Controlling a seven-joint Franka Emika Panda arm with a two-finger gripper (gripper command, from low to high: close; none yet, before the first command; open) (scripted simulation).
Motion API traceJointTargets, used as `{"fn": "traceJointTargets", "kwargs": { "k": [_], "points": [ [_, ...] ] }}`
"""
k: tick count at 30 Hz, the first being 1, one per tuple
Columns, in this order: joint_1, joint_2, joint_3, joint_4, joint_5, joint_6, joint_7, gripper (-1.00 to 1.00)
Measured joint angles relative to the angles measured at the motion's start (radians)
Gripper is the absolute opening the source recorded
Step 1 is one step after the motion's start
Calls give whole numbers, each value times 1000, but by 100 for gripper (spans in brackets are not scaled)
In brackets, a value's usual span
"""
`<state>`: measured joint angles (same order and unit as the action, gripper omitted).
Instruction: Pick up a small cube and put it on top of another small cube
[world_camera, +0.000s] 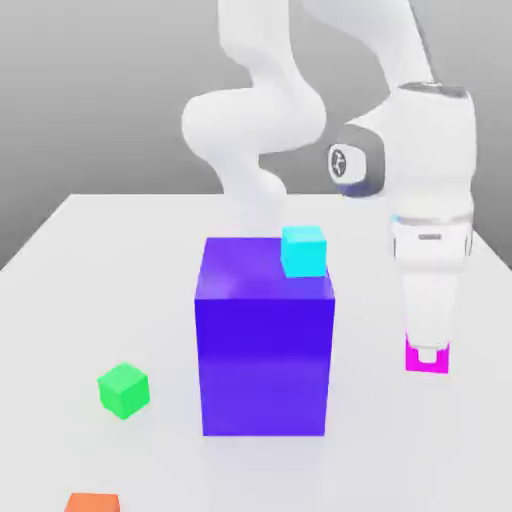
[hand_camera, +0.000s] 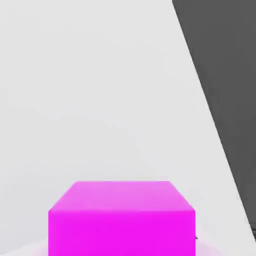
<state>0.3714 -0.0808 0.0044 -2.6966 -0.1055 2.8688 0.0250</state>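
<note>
The arm reaches down at the exterior view's right with its fingers (world_camera: 428, 352) pointing straight down onto the pink cube (world_camera: 428, 360), which is held above the white desk (world_camera: 120, 250). The fingers are closed tight on the cube: it lies between their tips, its top partly covered by them, and its lower edge is clear of the desk surface. In the hand view the same cube (hand_camera: 121, 220) looks plain and magenta, with bare white desk (hand_camera: 90, 90) stretching beyond it and the desk's edge running diagonally against a dark background. Well away from the fingers, toward the exterior view's left, stands the big blue block (world_camera: 265, 350), upright on the desk. A cyan cube (world_camera: 304, 250) rests on the block's top, at the back corner nearest the fingers, and stands higher than the fingertips. Farther still from the fingers, beyond the block, a green cube (world_camera: 123, 390) lies on the desk, apart from everything else. An orange object (world_camera: 93, 502) shows at the near edge of the exterior view, cut off by the frame, the farthest thing from the fingers.
</note>
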Motion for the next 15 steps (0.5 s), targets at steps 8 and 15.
{"fn": "traceJointTargets", "kwargs": {
  "k": [8, 15],
  "points": [
    [-150, -51, -137, 37, -99, -23, -134, -100],
    [-302, -95, -328, 22, -169, -83, -400, -100]
  ]
}}
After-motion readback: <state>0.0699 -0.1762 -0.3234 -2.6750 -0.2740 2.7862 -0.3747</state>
